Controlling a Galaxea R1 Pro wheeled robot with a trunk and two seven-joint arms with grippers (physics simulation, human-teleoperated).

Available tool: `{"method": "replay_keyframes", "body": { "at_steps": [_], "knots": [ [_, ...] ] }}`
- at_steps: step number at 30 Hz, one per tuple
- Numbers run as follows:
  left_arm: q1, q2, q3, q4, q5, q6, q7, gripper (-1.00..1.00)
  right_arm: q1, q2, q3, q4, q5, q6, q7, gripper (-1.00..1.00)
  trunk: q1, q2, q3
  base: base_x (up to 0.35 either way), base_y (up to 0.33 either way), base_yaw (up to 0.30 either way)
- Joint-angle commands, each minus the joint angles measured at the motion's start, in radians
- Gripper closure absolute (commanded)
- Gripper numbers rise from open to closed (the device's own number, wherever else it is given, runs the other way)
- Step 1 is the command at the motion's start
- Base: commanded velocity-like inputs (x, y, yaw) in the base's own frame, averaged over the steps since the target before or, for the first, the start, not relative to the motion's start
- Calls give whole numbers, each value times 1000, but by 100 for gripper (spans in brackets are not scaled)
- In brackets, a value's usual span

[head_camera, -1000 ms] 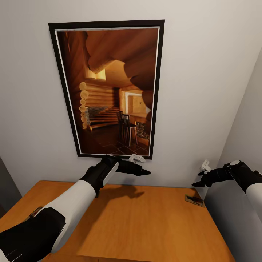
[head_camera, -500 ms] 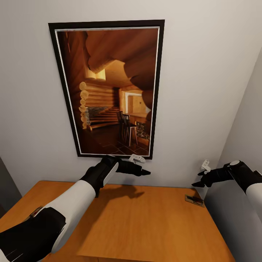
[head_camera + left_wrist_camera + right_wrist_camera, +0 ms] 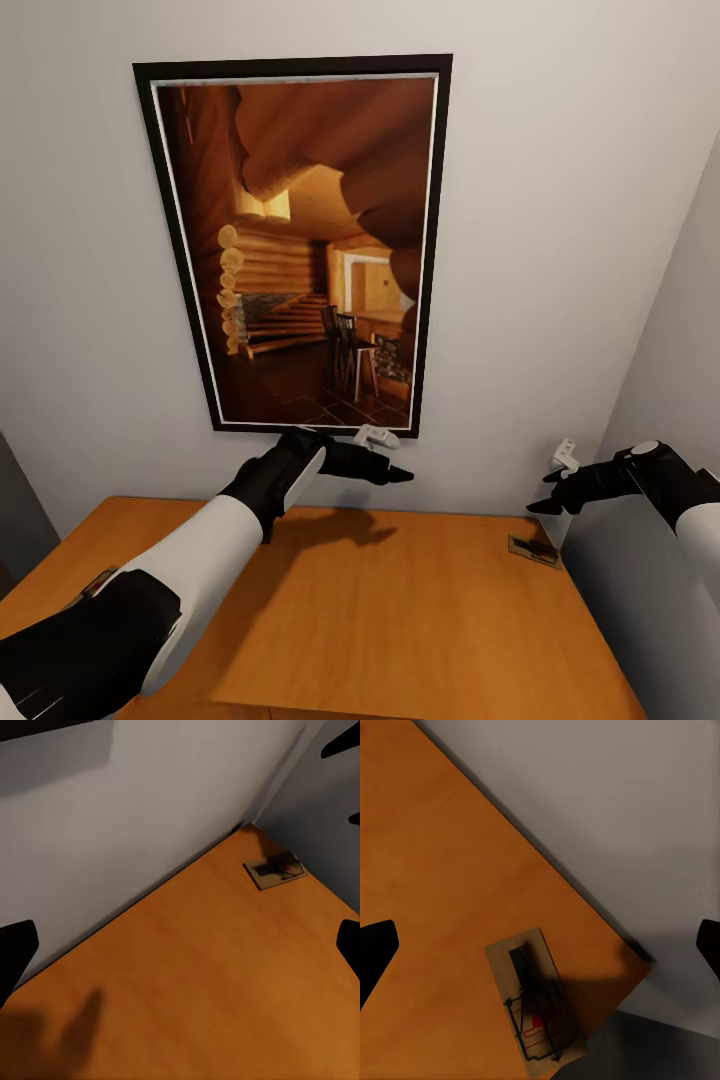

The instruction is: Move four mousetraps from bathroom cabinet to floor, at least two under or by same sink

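Note:
One mousetrap (image 3: 533, 549), a small tan board with dark wire, lies flat on the orange-brown cabinet top (image 3: 400, 610) near its far right corner. My right gripper (image 3: 540, 492) hovers open just above and slightly beyond it. In the right wrist view the mousetrap (image 3: 536, 1001) lies below the gap between the spread fingers (image 3: 375, 952). My left gripper (image 3: 395, 468) hangs open above the back middle of the cabinet top, well to the left of the trap. In the left wrist view the mousetrap (image 3: 274, 870) sits far off by the corner. Another mousetrap is partly in view at the cabinet top's left side, beside my left arm; the other two and the floor are out of view.
A large framed picture of a log cabin interior (image 3: 305, 240) hangs on the white wall behind the cabinet. A grey side wall (image 3: 650, 590) closes in the cabinet's right edge, forming a tight corner beside the trap.

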Motion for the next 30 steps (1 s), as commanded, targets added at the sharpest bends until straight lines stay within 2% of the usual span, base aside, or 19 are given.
{"method": "replay_keyframes", "body": {
  "at_steps": [1, 16, 21, 23, 24, 27, 30],
  "knots": [
    [0, 0, -1, 1, 9, 8, 2, -100, 0, 0, 0, -2, 1, 10, 4, -100, 0, -1, -1, 0, 0, 0],
    [1, 0, -10, 3, 8, 1, -4, -100, 0, -1, 0, -2, 2, 10, 4, -100, 0, -1, -1, 0, 0, 0],
    [1, 0, -82, 2, 9, 4, -48, -100, 0, -1, 0, -2, 2, 10, 3, -100, 0, -1, -1, 0, 0, 0],
    [2, 0, -119, 2, 10, 5, -74, -100, 0, -1, 0, -2, 2, 10, 3, -100, 0, -1, -1, 0, 0, 0],
    [2, 0, -153, 2, 11, 6, -98, -100, 0, -1, 0, -2, 2, 10, 3, -100, 0, -1, -1, 0, 0, 0],
    [2, 0, -187, 1, 11, 7, -121, -100, 0, -1, 0, -2, 2, 10, 3, -100, 0, -1, -1, 0, 0, 0],
    [2, 0, -204, 2, 12, 7, -133, -100, 0, 0, 0, -2, 2, 10, 3, -100, 0, -1, -1, 0, 0, 0]
  ]
}}
